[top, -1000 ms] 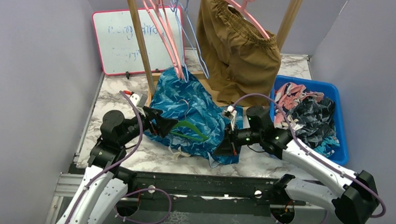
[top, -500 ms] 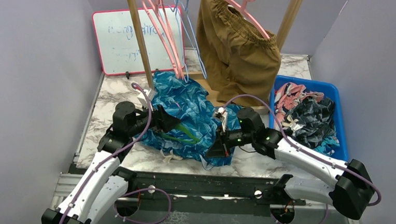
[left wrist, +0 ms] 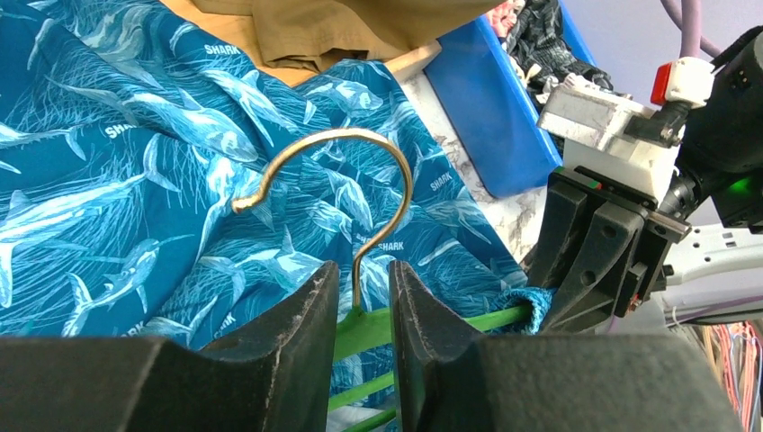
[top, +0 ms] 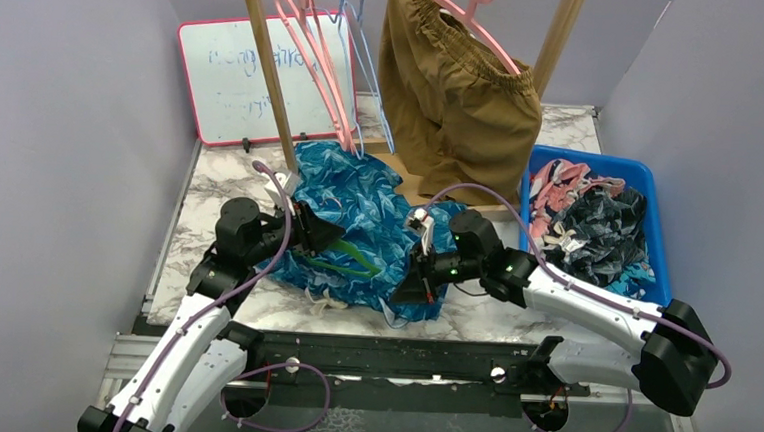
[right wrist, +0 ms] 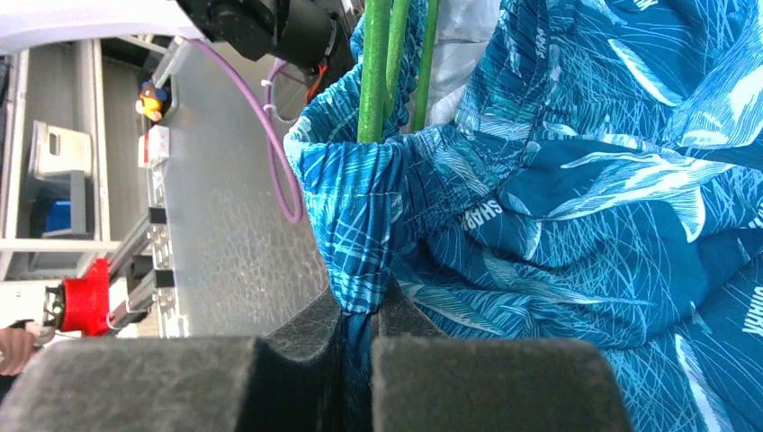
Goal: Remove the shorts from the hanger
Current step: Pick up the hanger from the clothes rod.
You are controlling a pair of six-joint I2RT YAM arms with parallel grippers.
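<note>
Right claw (top: 410,284) (right wrist: 360,310): closed tight on a fold of the shark shorts' waistband, at their near right end; it reaches in from the right, well above the table.
Left claw (top: 329,235) (left wrist: 363,267): narrow, one finger (left wrist: 297,333) on each side of the hook's stem, right at the green hanger's neck; whether the pads already press it cannot be told.
Green hanger (top: 352,265) (left wrist: 450,320) (right wrist: 373,72): lying across the shark shorts, its right end tucked inside the waistband that the right claw pinches.
Hook (left wrist: 342,133): brass-coloured, curving over the blue cloth, free of the rack.
Shark shorts (top: 359,200) (left wrist: 108,180) (right wrist: 585,225): teal-blue with a shark print, in a crumpled heap on the table between the two claws.
Table (top: 210,180): marbled white.
Bin (top: 602,161) (left wrist: 486,126): blue, at the right, just beside the heap.
Loose shorts (top: 603,225): piled in the bin, a pink pair and darker patterned ones.
Brown shorts (top: 460,101) (left wrist: 342,27): hanging on a pink hanger (top: 470,26) from the rack, their hem down by the heap's far edge.
Rack (top: 267,69): wooden, at the far side.
Empty hangers (top: 318,57): pink and pale blue, hanging at the rack's left.
Whiteboard (top: 216,76): pink-framed, leaning at the far left behind the rack.
</note>
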